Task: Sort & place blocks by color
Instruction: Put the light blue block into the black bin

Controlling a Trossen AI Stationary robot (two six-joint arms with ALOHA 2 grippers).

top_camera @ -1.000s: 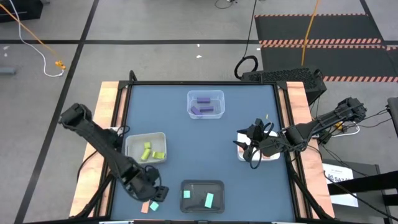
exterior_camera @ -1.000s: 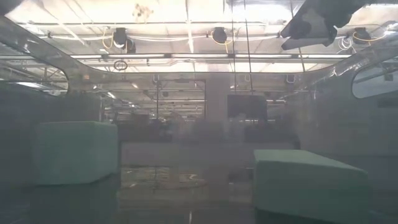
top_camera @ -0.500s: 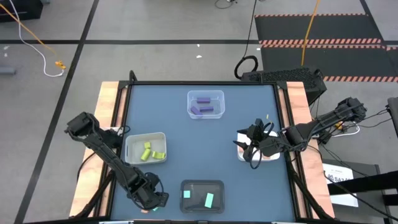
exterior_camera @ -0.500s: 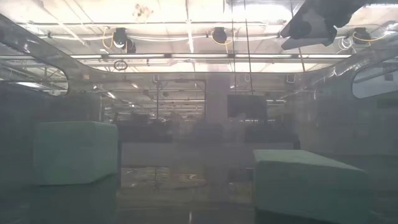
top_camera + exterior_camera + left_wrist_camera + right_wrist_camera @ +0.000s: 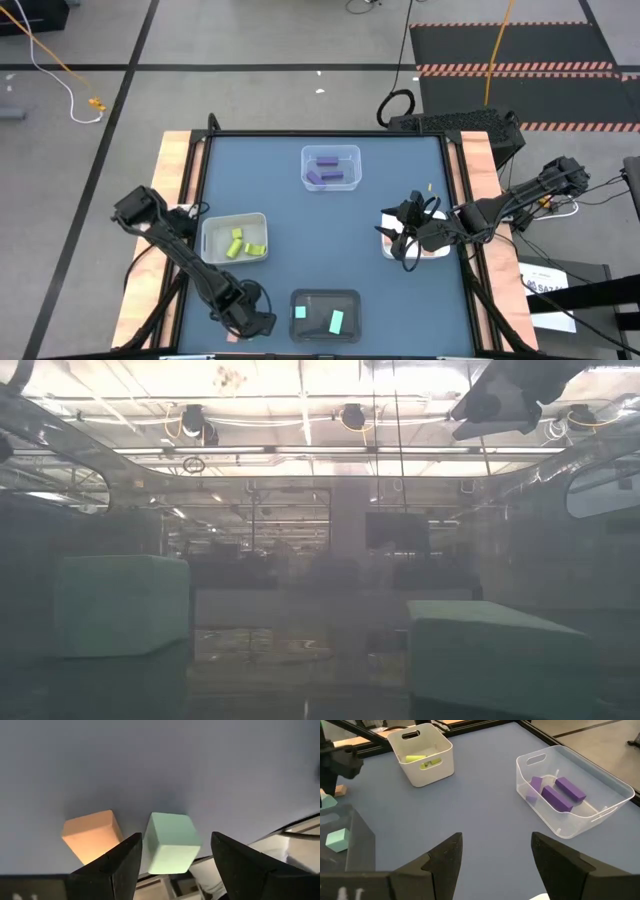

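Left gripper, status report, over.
Left gripper open, straddling cyan cube. Salmon cube right beside it. Right gripper open, idle over the table.

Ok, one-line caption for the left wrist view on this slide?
Left gripper open over a light cyan cube, with a salmon-orange block beside it on the blue table.

Overhead, table-level, two wrist-mounted views

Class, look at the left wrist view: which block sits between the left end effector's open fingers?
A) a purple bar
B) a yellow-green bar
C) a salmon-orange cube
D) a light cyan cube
D: the light cyan cube lies in the left end effector's gap, the salmon-orange cube just outside it.
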